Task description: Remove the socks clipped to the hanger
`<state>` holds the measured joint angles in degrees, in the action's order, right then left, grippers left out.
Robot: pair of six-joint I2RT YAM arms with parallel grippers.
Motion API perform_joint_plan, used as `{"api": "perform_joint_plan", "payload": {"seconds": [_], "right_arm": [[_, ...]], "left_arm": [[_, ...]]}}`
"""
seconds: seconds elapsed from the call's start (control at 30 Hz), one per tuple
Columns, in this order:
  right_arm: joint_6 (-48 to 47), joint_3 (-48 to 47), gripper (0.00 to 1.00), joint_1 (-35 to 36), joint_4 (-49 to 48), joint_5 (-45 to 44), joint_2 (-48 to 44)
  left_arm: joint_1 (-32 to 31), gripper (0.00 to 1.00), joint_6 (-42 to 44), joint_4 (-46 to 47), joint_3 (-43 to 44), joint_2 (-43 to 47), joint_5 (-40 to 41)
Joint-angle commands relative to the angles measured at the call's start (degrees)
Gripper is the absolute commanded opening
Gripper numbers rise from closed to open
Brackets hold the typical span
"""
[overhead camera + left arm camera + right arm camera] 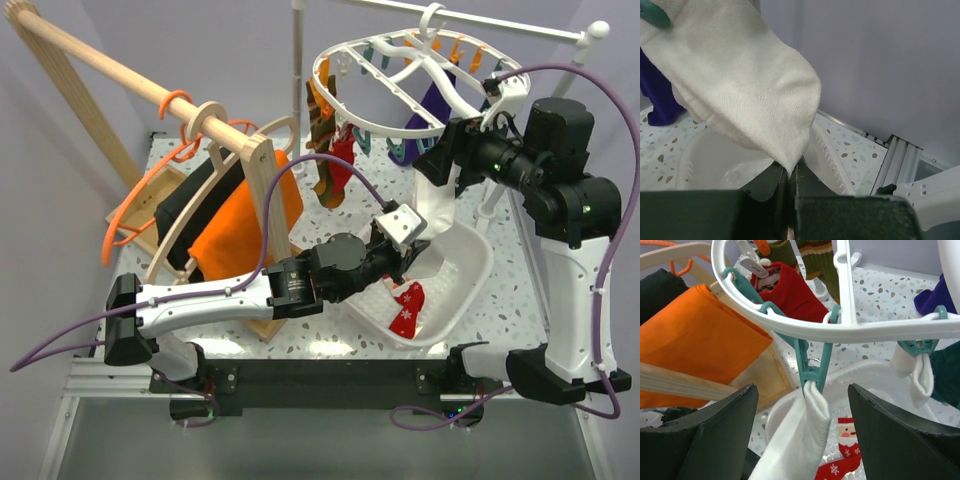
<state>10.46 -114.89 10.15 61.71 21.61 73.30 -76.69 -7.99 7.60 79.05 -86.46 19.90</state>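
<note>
The white oval hanger (400, 85) hangs at the back, with brown-striped (322, 130), red (338, 170) and purple (435, 105) socks clipped to it. A white sock (440, 215) hangs from a teal clip (812, 365) on the frame (840, 330). My left gripper (790, 175) is shut on this sock's toe (740, 85), above the basin. My right gripper (802, 410) is open, with its fingers (715, 440) on either side of the clip and the sock's cuff (800, 440), not touching them. A second white sock (920, 370) hangs from another clip to the right.
A white basin (470, 280) under the hanger holds a red Santa sock (408, 305). Wooden hangers with orange (235, 230) and black (195, 205) cloths stand left of it, under a wooden rail (100, 65). A white rail post (298, 60) stands behind.
</note>
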Motion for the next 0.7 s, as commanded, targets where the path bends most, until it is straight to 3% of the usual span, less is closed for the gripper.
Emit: {"api": "perform_joint_plan", "payload": {"seconds": [0.0, 0.03, 0.2, 0.67], "right_arm": [[-0.8, -4.0, 0.76, 6.3, -1.2, -7.2, 2.3], [-1.2, -5.5, 0.74, 7.9, -0.1, -12.6, 2.9], [-2.0, -5.3, 0.68, 9.4, -0.6, -18.9, 3.5], [-2.2, -5.1, 0.62, 9.9, -3.1, -18.0, 4.2]], "left_arm": [[-0.4, 0.00, -1.6, 0.1, 1.6, 0.4, -1.4], [-0.4, 0.00, -1.7, 0.0, 1.6, 0.4, -1.4], [-0.4, 0.00, -2.2, -0.4, 1.6, 0.6, -2.1], [-0.4, 0.00, -2.6, -0.8, 1.9, 0.4, -2.6]]}}
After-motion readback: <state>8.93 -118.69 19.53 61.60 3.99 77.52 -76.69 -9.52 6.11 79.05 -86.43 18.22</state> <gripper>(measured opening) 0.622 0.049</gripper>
